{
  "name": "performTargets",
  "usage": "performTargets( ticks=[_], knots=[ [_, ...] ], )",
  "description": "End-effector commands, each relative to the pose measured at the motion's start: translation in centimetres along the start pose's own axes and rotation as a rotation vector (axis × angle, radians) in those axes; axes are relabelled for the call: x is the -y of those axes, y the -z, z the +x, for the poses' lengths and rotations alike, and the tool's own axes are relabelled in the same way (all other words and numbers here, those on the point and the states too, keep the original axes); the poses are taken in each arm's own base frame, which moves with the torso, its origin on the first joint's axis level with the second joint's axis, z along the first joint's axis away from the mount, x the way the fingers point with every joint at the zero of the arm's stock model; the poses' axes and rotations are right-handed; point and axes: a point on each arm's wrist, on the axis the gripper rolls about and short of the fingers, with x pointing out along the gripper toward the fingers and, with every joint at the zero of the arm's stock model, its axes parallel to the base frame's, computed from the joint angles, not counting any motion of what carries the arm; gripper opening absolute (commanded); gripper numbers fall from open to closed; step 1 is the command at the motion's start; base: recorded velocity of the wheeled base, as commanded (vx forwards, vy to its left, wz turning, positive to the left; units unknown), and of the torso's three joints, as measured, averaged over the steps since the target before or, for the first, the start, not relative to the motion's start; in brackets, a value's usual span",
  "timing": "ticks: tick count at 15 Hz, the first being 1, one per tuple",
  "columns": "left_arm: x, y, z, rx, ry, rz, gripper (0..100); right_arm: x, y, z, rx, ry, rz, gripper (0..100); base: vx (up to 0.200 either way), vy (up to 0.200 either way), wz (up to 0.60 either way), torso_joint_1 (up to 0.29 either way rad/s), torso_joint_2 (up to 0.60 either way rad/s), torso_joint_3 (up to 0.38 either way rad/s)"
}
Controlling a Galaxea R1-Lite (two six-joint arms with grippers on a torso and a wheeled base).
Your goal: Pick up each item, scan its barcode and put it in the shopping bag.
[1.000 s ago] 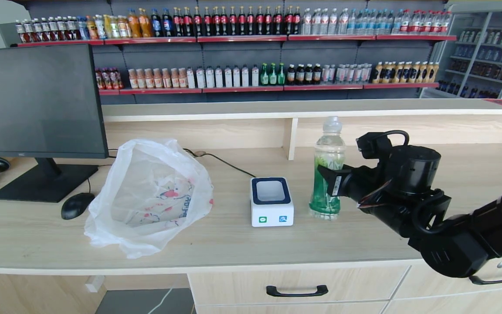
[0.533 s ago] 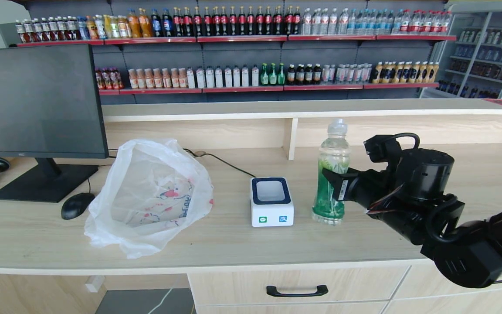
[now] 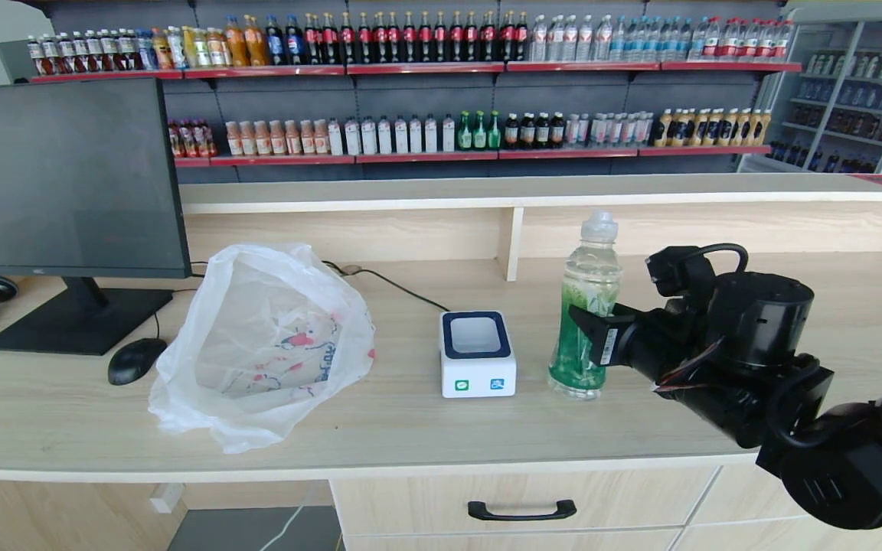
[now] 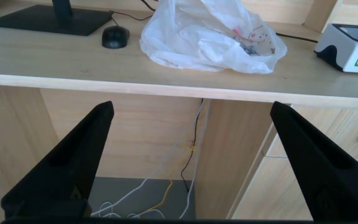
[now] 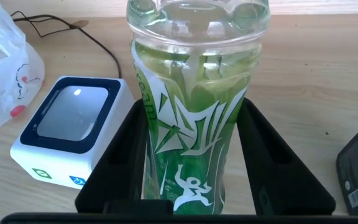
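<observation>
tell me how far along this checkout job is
Done: nothing clearly yet. The shopping bag lies open on the counter, and I cannot tell if anything is inside. In hand: the right claw is shut on the bottle, roughly upright beside the scanner, not over its window. Left: scan the bottle, then bag it. The left claw hangs open in front of the counter edge.

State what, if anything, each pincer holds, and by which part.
The right pincer holds the bottle by its green-labelled lower body, one finger on each side. The left pincer is open and holds nothing.
</observation>
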Motion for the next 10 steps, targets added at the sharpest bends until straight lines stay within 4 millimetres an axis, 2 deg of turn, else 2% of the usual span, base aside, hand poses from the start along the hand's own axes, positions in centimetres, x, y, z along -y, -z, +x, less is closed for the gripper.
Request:
performTargets(
  ticks=[1,10],
  knots=[
    [0.0,0.0,0.0,0.000,0.000,0.000,100,0.0,0.1,-0.4,-0.006,-0.002,-0.002,0,0.000,0.000,0.00,0.000,0.00,0.000],
    [0.0,0.0,0.0,0.000,0.000,0.000,100,-0.4,1.4,-2.1,-0.056,-0.025,-0.014,0,0.000,0.000,0.00,0.000,0.00,0.000]
  ],
)
